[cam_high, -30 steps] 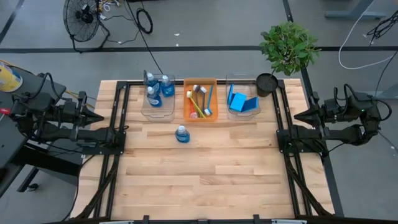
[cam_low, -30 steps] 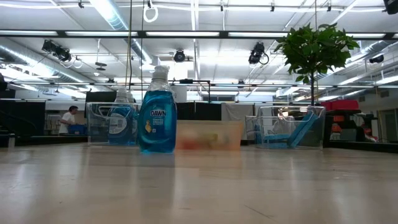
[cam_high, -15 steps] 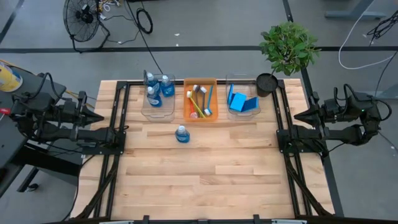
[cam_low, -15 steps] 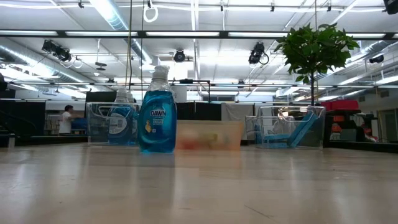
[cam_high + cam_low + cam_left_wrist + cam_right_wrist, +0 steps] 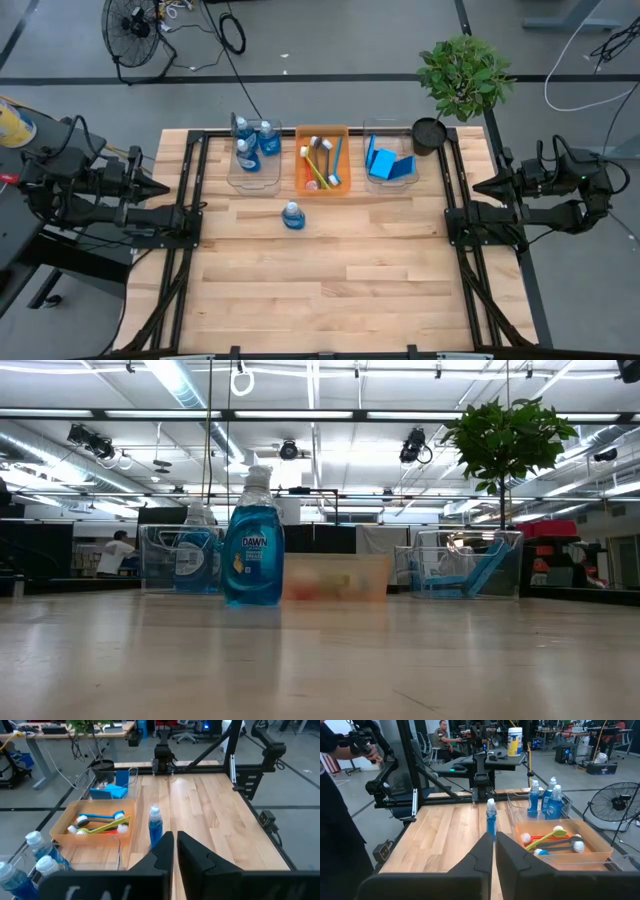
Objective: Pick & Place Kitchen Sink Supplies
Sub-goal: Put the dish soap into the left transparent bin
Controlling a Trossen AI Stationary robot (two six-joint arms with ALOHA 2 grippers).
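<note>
One soap bottle [image 5: 291, 215] stands upright alone on the wood tabletop [image 5: 330, 290], centre of the high view, just below the orange bin [image 5: 321, 185] of brushes [image 5: 320, 165]. Looks light, smooth clear plastic w/ blue liquid, prob. slippery & tippy; best taken across the flat body, below the narrow white cap. Other bottles [image 5: 250, 140] sit in the clear bin at upper left; sponges [image 5: 385, 163], soft & flat, in the clear bin at right. Left gripper [image 5: 160, 188] parked at left edge, closed, empty. Right gripper [image 5: 477, 186] at right edge, likewise closed & empty.

Bkgd person [image 5: 118, 552] in low view now a bit further right, leaning; left arm [image 5: 95, 190] nudged slightly
</note>
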